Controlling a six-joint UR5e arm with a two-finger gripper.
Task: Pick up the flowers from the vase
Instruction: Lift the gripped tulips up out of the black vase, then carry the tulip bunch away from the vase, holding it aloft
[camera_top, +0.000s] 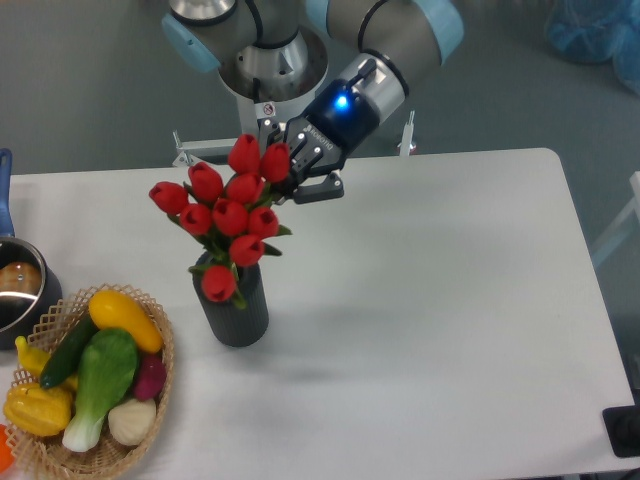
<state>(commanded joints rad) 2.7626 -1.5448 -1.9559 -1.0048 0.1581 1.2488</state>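
Observation:
The flowers (230, 215), a bunch of red tulip buds with green stems, stand in the vase (238, 315), a dark ribbed cylinder left of the table's centre. One bud hangs over the vase's front rim. My gripper (292, 165) reaches in from the back right at the height of the top buds. One finger is behind the topmost buds and the other just right of them, with the upper right buds at or between the fingertips. Whether the fingers touch the buds is hard to tell.
A woven basket (160, 375) with yellow, green and white toy vegetables sits at the front left, close to the vase. A steel pot (15, 290) with a blue handle is at the left edge. The white table (430, 300) stretches to the right.

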